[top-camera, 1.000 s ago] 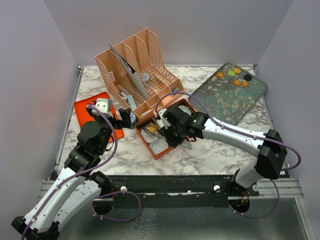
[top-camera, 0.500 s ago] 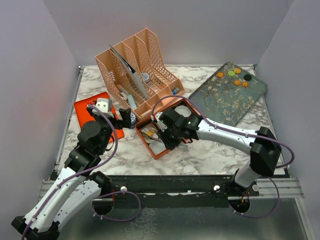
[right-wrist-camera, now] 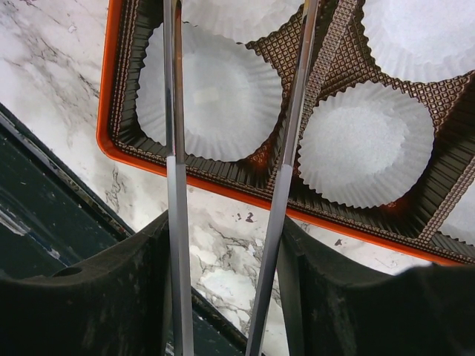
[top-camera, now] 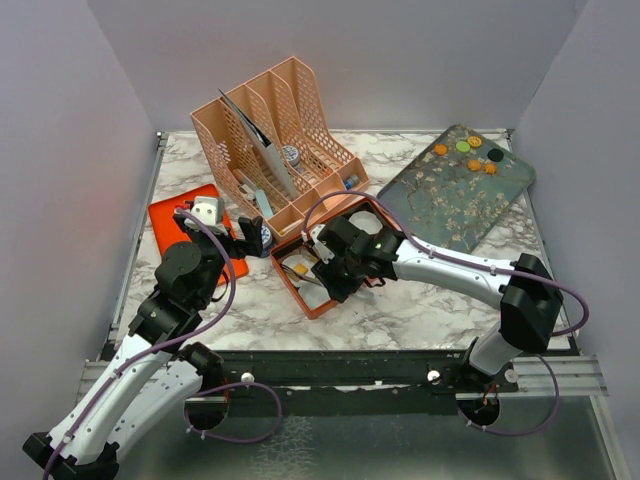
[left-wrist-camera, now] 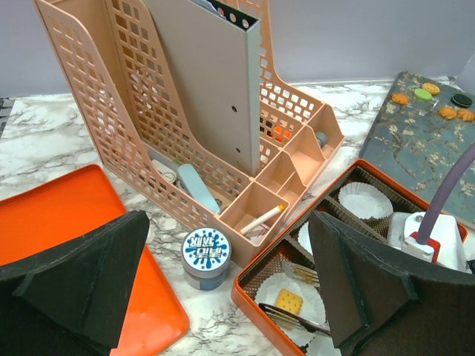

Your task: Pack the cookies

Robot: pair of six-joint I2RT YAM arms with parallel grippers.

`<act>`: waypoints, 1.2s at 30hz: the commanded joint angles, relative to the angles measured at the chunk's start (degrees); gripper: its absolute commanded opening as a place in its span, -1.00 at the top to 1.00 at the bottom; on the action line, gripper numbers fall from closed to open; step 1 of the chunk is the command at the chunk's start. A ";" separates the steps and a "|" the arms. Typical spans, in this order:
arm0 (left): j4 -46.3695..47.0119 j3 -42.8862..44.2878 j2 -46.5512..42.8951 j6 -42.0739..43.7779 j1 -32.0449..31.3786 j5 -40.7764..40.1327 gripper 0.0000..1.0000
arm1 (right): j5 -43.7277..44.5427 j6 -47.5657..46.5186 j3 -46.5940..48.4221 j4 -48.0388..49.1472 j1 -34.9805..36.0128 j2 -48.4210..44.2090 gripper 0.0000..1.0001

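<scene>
The cookies [top-camera: 474, 164] lay mostly on the far right end of the floral board [top-camera: 450, 205]: a loose cluster of orange rounds with one green and one black, flat on the surface and well apart from the orange tray [top-camera: 312, 308]. One square cookie [left-wrist-camera: 289, 300] sat in a white paper cup [left-wrist-camera: 267, 291] at the tray's far-left corner.

I judged the pieces light, thin and stiff, and probably brittle. Lying flat, they offered almost no edge to catch. I would take each one across its rim, edge to edge, with a gentle squeeze. Too much pressure might crack it, and too little might let it skid or flick away.

The right gripper [right-wrist-camera: 231, 252] was over the tray, closed on a pair of metal tongs [right-wrist-camera: 172, 148]. Its fingers [right-wrist-camera: 89, 297] pressed on the outer faces of the two arms. Those arms stood apart, with nothing between them in the right wrist view, where their tips ran out of the top of the frame. From the left wrist I saw metal tips on either side of the square cookie, but I could not tell whether they touched it.

The left gripper [left-wrist-camera: 228, 245] gaped fully and held nothing. It hovered above the blue-and-white tin [left-wrist-camera: 206, 252], which stood between the tray and the peach organizer [left-wrist-camera: 148, 111].
</scene>
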 commanded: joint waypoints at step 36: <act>0.93 -0.78 -3.07 -1.32 -0.79 3.34 -0.98 | 15.15 3.51 12.97 -13.40 -28.00 -8.25 0.13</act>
